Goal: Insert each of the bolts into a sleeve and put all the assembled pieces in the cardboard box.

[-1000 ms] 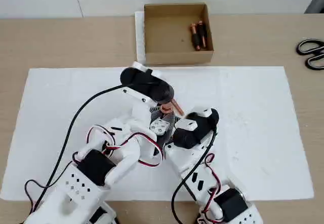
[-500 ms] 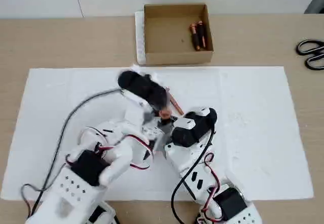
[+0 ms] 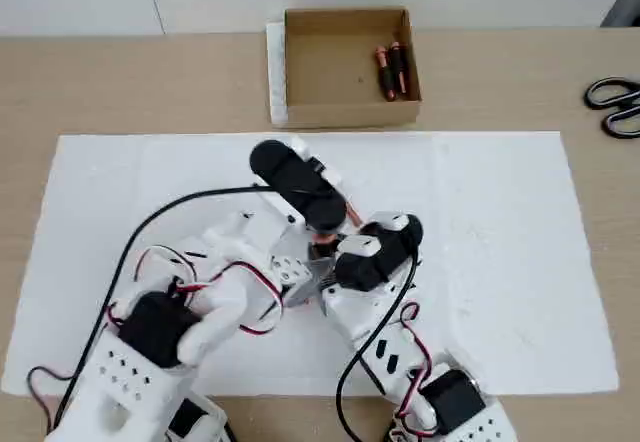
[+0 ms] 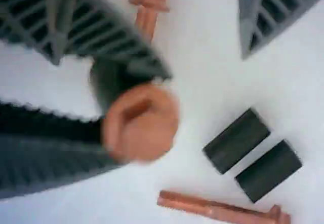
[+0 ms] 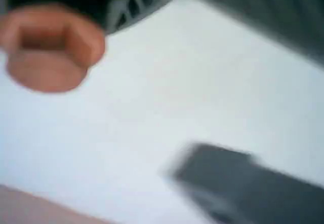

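So the left gripper [image 4: 205, 64] hangs over the white paper [image 3: 120, 212] mid-table, jaws spread wide w/ nothing btwn them. A copper bolt head [image 4: 139, 122], blurry, sits just beside one jaw tip, not in the gap. On the sheet below: two dark sleeves [image 4: 235, 140] side by side, a loose bolt [image 4: 217, 211] near them, another bolt [image 4: 147, 8] further off. Then the right gripper [image 3: 332, 254], crowded right up against the left one; it grips a copper bolt. Beyond the paper's far edge the cardboard box [image 3: 330, 92] has two assembled pcs [image 3: 390, 70] on its right side, and scissors [image 3: 612, 107] lie far right.
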Motion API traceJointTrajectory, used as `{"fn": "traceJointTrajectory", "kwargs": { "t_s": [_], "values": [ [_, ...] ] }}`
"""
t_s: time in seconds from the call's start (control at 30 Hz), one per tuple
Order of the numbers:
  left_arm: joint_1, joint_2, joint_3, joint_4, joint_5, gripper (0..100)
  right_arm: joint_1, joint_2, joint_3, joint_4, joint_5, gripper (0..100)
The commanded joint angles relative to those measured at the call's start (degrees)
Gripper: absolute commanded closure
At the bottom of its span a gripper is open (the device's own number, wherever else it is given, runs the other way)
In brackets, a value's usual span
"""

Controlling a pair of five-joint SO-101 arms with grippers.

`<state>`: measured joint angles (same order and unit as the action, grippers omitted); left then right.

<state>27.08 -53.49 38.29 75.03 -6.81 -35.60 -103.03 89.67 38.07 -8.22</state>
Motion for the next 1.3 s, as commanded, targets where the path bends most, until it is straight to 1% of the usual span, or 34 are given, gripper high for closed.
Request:
{"fn": "traceJointTrajectory", "kwargs": {
  "t_s": [0.0,0.07,0.17,0.33,0.43,0.5,0.63,0.73,0.83,0.97,1.03,1.13,1.27],
  "values": [
    [-4.0,-0.4,-4.1,1.0,-0.7,78,0.0,-0.9,-1.4,-0.6,-0.4,99.5],
    [-6.6,-0.4,-5.0,-0.5,-0.2,78,0.0,-0.9,-1.4,-0.6,-0.4,99.5],
    [-9.9,-0.4,-5.1,-3.6,4.4,78,0.0,-0.9,-1.4,-0.6,-0.4,99.5],
    [-13.0,-0.4,-5.8,-8.3,10.8,78,0.0,-0.9,-1.4,-0.6,-0.4,99.5],
    [-19.0,-0.4,-7.7,-9.7,16.2,78,0.0,-0.9,-1.4,-0.6,-0.4,99.5],
    [-23.3,-0.2,-9.1,-9.3,18.4,78,0.6,-0.8,-1.5,-0.6,-0.4,99.5],
    [-29.0,0.1,-9.0,-6.9,17.9,78,6.2,-0.5,-1.7,-3.6,0.4,99.5],
    [-32.2,0.1,-7.4,-4.7,16.7,78,10.2,-0.5,-1.8,-3.6,5.1,99.5],
    [-35.0,0.1,-5.1,-2.6,15.6,78,14.6,-0.4,-3.4,-3.3,6.9,99.5],
    [-38.9,0.1,-4.8,-0.4,14.1,78,18.7,0.8,-11.3,-3.2,8.8,99.5],
    [-40.0,0.1,-4.7,-0.6,13.5,78,19.6,5.1,-17.4,-3.2,10.7,99.5],
    [-40.5,-0.3,-5.1,-0.7,13.3,78,21.3,17.7,-29.5,-3.6,10.9,99.5],
    [-40.5,-0.4,-4.8,-0.6,13.3,78,22.0,40.5,-49.8,-3.6,10.8,99.5]
  ]
}}
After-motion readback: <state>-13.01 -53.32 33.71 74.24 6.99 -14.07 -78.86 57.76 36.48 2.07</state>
